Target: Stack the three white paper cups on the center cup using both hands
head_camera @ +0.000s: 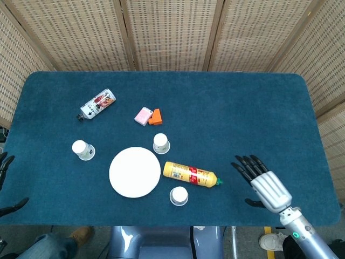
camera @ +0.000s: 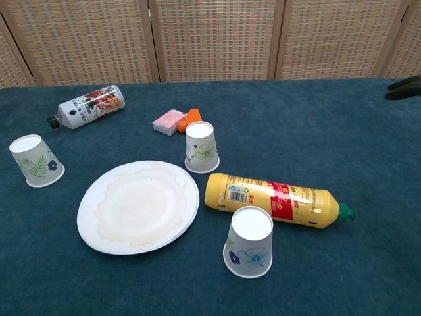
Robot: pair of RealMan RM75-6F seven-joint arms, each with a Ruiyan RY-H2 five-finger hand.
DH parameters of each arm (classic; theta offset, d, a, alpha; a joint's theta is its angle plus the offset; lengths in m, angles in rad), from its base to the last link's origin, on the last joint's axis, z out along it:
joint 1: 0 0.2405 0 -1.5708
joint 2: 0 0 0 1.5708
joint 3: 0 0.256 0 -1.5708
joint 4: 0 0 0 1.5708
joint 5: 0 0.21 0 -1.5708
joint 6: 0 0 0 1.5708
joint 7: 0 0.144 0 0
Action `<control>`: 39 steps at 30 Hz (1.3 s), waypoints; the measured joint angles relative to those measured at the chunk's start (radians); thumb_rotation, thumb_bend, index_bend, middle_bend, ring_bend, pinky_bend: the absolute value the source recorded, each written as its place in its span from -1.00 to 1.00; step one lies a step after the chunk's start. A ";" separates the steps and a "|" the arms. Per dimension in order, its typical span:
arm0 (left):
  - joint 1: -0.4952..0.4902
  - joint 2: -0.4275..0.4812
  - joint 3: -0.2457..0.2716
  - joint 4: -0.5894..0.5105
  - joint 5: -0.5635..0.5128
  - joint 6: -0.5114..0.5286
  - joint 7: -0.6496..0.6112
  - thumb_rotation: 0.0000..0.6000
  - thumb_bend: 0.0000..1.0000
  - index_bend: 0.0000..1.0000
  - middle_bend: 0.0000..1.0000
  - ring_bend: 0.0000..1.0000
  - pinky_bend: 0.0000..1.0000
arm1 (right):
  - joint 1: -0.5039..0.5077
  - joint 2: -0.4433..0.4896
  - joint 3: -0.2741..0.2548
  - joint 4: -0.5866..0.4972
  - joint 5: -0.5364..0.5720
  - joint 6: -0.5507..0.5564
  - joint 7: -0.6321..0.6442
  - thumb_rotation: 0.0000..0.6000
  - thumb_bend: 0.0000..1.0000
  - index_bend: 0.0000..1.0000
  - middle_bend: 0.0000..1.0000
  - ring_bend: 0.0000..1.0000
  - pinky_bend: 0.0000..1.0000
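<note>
Near the yellow bottle (head_camera: 191,174), right hand (head_camera: 262,183) is hovering w/ fingers spread, holding nothing. Near cup (head_camera: 179,196) is prob. light, crushable; grip sidewall gently.

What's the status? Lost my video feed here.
Right hand open, empty, over the table. Left hand at the table's left edge, fingers apart, empty. Three cups upside down, unstacked. Yellow bottle lies between two.

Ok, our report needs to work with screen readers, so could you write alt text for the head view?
Three upside-down white paper cups stand apart on a blue table around a white plate and a lying yellow bottle. The right hand hovers open to their right; the left hand barely shows at the left edge.
</note>
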 measured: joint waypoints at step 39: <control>-0.032 -0.002 -0.010 0.008 -0.035 -0.062 0.007 1.00 -1.00 -1.00 -1.00 -1.00 -1.00 | 0.374 -0.410 0.097 -0.040 0.514 -0.393 -0.502 1.00 -0.61 -0.30 -0.20 -0.35 -0.16</control>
